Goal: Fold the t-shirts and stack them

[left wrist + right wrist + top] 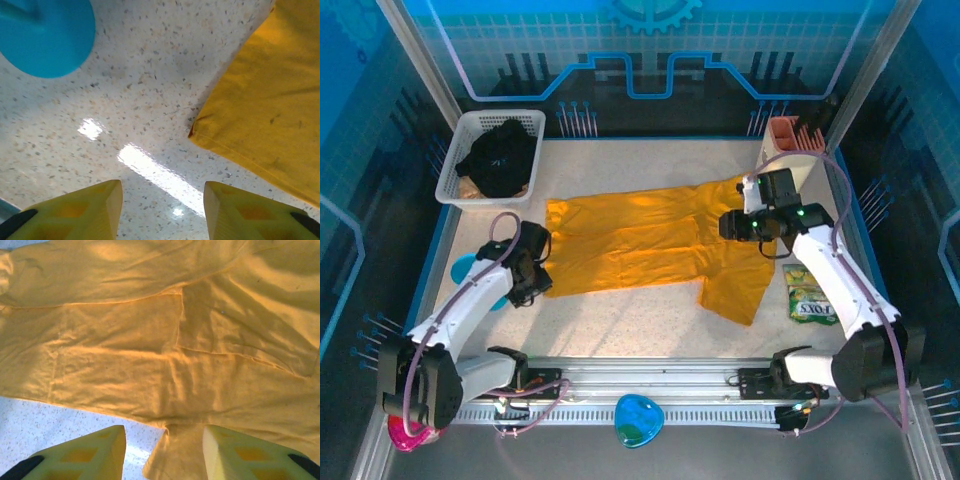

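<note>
Yellow t-shirt [645, 242] spread flat mid-table, one sleeve toward near right; black t-shirt [500, 155] bunched in basket [453, 187].

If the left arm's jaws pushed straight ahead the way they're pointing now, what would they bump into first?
Most likely the bare speckled table, just beside the corner of the yellow t-shirt. The left gripper points between that shirt and the blue disc, though depth is unclear.
</note>
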`<state>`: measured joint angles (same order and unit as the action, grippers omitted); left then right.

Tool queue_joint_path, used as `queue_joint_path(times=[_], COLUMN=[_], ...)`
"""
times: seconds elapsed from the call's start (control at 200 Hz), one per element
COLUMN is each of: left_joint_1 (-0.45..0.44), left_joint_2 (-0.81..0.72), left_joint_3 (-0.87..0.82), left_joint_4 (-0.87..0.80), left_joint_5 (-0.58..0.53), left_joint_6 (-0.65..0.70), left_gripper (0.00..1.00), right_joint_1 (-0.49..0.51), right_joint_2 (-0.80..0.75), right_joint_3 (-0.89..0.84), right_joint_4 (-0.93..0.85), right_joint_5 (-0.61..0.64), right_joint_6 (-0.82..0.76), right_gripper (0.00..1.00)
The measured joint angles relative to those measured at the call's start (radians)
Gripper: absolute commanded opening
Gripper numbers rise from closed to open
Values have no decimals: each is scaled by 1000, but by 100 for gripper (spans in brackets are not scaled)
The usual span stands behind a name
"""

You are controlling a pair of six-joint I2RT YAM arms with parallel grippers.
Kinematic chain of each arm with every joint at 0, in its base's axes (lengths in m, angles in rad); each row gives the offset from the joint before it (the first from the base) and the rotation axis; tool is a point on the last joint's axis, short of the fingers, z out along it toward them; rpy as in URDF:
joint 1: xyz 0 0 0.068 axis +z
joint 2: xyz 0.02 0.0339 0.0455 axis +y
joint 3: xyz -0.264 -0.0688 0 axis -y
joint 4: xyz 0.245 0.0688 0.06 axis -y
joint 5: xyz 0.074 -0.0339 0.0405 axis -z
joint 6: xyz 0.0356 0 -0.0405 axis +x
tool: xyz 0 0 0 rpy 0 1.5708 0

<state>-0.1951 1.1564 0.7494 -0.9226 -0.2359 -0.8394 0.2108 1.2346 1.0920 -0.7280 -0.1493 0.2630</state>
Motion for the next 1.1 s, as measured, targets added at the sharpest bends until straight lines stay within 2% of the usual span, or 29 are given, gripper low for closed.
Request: queue_joint_path(times=[0.335,0.791,0.941,1.101], left_joint_1=[0,3,6,19], left_joint_2=[133,293,328,351], left_joint_3=[-53,-48,-14,7], left_joint_4=[183,284,258,235], left_joint_5=[35,31,25,16], left_joint_6=[-103,-103,-95,-63], left_gripper=[44,37,25,3], right_joint_1=[0,0,0,0], right_joint_2=[-56,-56,-57,-77], right_joint_3=[-50,-55,-55,-41], right_joint_4=[42,48,44,12], right_joint_5=[-25,-25,-19,-15], right_joint_6=[-10,-21,-25,-41], right_gripper=[48,48,47,47])
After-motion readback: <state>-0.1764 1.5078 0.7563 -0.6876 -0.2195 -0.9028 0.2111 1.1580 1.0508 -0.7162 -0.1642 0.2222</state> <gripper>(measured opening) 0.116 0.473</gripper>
